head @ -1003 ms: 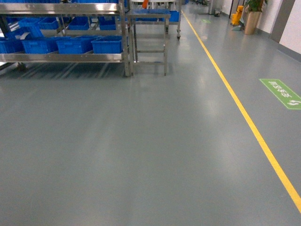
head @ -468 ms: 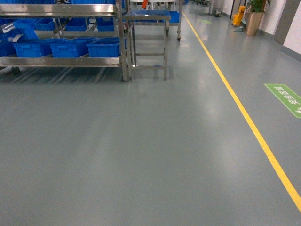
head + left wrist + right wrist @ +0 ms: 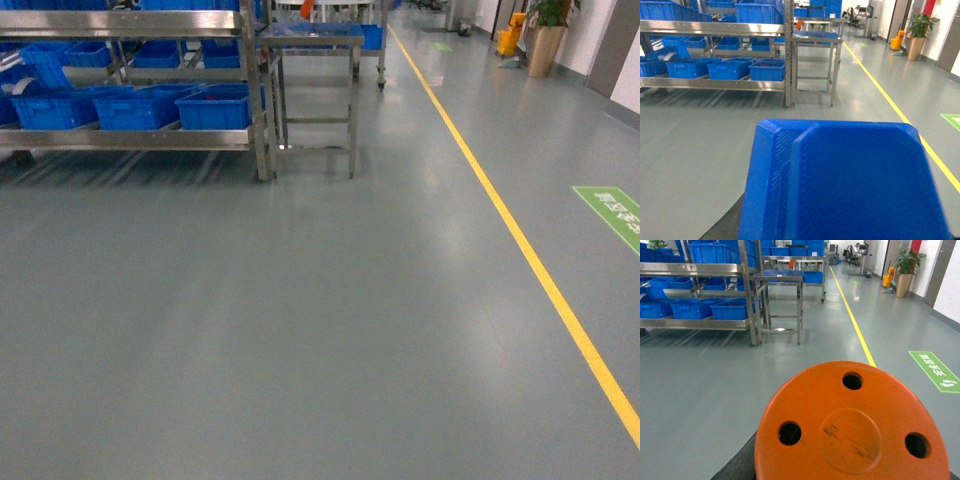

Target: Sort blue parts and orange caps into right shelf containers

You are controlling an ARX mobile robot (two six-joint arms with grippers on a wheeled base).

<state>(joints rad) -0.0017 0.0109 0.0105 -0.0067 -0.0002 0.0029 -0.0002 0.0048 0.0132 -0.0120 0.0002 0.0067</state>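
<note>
Upper left of head view: right shelf containers (image 3: 212,106), blue crates in a row on a steel rack (image 3: 130,139), well apart from me across bare floor (image 3: 300,320).
Left wrist view: blue part (image 3: 845,182) fills the lower frame; I judge it carried, but I cannot tell how the left gripper stands.
Right wrist view: orange cap (image 3: 855,427), three holes, fills the lower frame; right gripper hidden likewise.
Progress: nothing visibly delivered; approach and both placements remain, in my judgement.
View difference: head view shows neither arm nor load; only wrist views do.
Side table (image 3: 312,40): just beside the rack.
</note>
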